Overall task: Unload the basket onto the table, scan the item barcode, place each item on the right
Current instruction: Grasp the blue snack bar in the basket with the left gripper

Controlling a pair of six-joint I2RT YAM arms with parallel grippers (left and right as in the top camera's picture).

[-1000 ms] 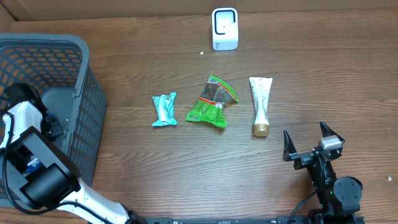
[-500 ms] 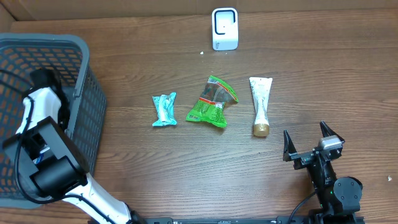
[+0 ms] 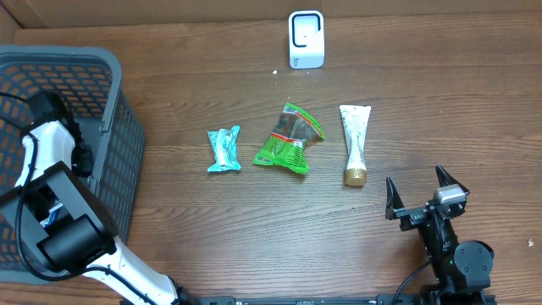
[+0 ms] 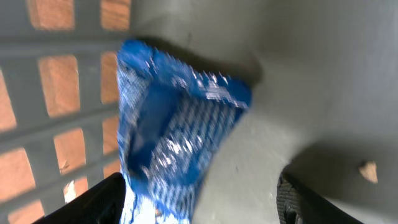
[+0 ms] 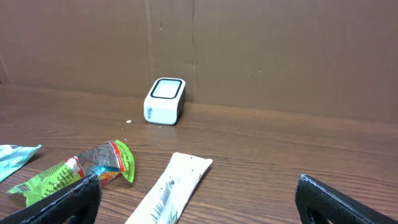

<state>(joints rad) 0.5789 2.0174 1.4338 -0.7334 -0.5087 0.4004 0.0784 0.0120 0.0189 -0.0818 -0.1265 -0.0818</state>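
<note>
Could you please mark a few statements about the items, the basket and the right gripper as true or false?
1. The green snack bag lies between the teal packet and the white tube. True.
2. The white scanner sits inside the gray basket. False: it stands on the table, at the far edge.
3. The right gripper is shut on the tube. False: it is open, empty, and apart from the tube.
4. A blue packet lies inside the basket. True.
</note>
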